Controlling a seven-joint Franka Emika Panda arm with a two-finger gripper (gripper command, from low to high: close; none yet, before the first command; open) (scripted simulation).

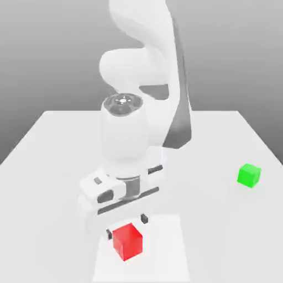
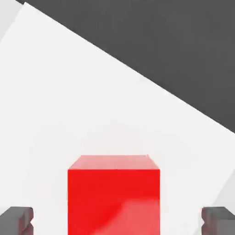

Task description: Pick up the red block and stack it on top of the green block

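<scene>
A white robot arm's gripper (image 1: 127, 225) hangs with fingers spread wide — the red block (image 1: 128, 241) between them, ungrasped — the green block (image 1: 249, 175) well apart on the table (image 1: 55, 132).

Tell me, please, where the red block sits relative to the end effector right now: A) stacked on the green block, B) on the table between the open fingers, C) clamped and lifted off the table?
B: the red block rests on the table, with the fingers of the open end effector standing apart on either side; the green block sits alone.

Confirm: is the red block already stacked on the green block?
No. The red block sits on the table, far from the green block.
</scene>
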